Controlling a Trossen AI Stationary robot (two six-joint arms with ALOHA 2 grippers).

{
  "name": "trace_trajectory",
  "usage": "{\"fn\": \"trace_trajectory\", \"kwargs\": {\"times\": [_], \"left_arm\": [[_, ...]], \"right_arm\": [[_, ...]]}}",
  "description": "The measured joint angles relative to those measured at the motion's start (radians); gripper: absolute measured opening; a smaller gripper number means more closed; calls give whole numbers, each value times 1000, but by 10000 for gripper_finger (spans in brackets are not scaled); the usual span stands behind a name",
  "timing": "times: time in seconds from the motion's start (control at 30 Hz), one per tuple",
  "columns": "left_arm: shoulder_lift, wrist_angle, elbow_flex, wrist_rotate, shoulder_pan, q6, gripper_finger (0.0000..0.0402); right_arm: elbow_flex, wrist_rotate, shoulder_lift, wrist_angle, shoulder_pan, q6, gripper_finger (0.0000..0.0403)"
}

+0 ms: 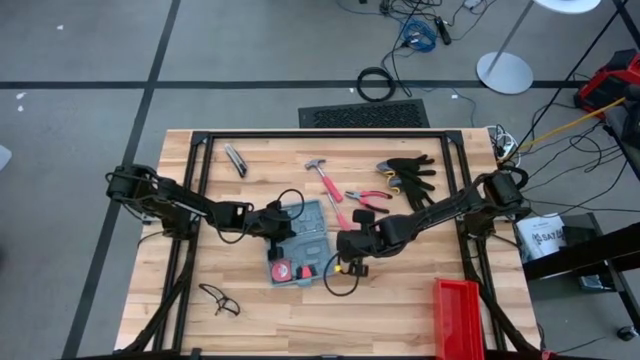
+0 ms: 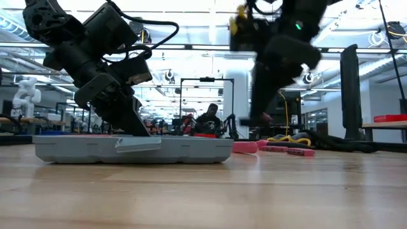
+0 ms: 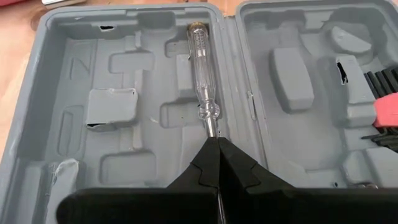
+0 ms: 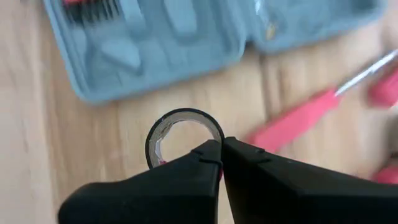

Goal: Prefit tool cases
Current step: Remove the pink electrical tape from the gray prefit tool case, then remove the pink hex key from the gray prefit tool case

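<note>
Wooden table (image 1: 400, 300), open blue-grey tool case (image 1: 300, 243), grey moulded tray.

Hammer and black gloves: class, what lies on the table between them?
Red-handled pliers lie between the hammer and the gloves; the high view shows this.

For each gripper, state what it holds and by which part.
Left gripper is shut on the clear-handled screwdriver, at its metal shaft. Right gripper pinches the tape roll by its rim.
</note>
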Motion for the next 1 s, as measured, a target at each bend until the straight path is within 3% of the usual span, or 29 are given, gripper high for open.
{"fn": "trace_trajectory", "kwargs": {"times": [0.23, 0.4, 0.77, 1.0], "left_arm": [[0, 0, 0, -2, 0, 5, 0], [0, 0, 0, -4, 0, 5, 0], [0, 0, 0, -9, 0, 7, 0], [0, 0, 0, -9, 0, 5, 0]], "right_arm": [[-175, -48, 0, 160, 0, 80, 1], [-214, -46, -5, 234, 0, 107, 6], [-218, -50, -40, 222, 0, 108, 104], [-218, -9, -136, 207, 0, 110, 128]]}}
